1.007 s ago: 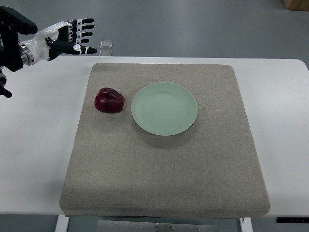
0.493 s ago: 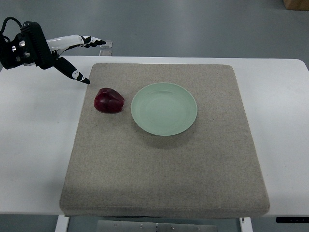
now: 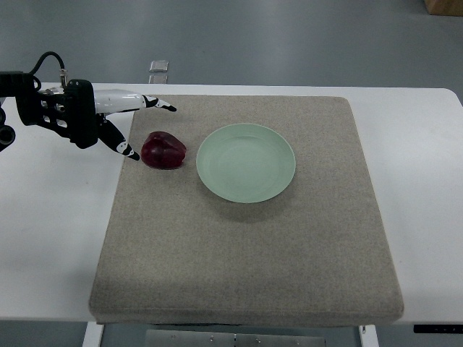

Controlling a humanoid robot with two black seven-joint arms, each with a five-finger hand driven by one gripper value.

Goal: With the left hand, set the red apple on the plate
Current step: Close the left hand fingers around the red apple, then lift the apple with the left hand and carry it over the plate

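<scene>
A dark red apple [image 3: 164, 150] lies on the grey mat [image 3: 246, 238], just left of the pale green plate [image 3: 247, 163], which holds nothing. My left hand [image 3: 148, 129] reaches in from the left edge and sits just left of the apple, open. Its fingers [image 3: 155, 103] stretch past the apple's far side and its thumb [image 3: 128, 150] points at the near left side. The apple sits partly in the gap between them, with no visible grasp. The right hand is not in view.
The mat lies on a white table [image 3: 412, 144]. A small clear object [image 3: 159, 66] rests at the table's far edge. A brown box corner [image 3: 445, 6] shows at the top right, on the floor.
The left hand has turned, dropped and moved right and nearer, from the table's far left corner to beside the apple, with fingers and thumb now spread around it. Apple and plate have not moved.
</scene>
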